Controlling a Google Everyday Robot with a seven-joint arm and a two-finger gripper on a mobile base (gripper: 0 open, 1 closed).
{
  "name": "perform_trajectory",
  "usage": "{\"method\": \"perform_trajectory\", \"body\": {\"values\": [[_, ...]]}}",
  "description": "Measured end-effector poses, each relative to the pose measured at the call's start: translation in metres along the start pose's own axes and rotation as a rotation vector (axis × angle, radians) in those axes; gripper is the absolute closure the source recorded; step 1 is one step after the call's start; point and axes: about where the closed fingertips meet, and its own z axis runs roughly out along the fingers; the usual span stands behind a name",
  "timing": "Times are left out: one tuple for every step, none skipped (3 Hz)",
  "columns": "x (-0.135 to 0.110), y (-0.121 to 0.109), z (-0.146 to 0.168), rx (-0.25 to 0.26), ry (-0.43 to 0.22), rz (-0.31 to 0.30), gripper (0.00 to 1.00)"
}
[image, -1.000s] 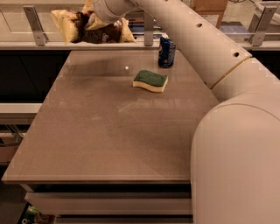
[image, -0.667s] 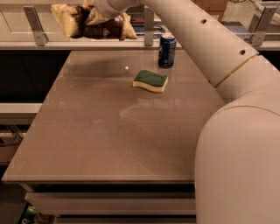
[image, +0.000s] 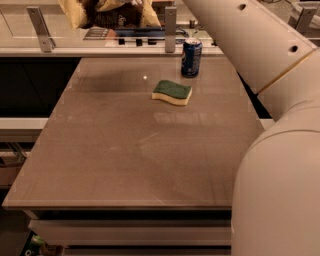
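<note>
Brown and smooth, the counter (image: 115, 150) is taking up most of the view, with a railing (image: 170, 29) running along its far edge. Behind that railing, the gripper (image: 133, 2) is hanging at the very top of the frame — mostly cut off, but it is closed. It is sitting right against a crumpled yellow-brown snack bag (image: 107, 14). Nearer, a green-topped sponge (image: 172, 92) is lying flat, with a blue can (image: 191, 57) standing upright just beyond it — apart, not touching. The pale arm (image: 260, 45) is filling the right side.
</note>
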Motion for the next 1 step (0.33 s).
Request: {"method": "perform_trajectory", "body": {"values": [[0.0000,0.0000,0.0001,0.000,0.000,0.000,1.00]]}}
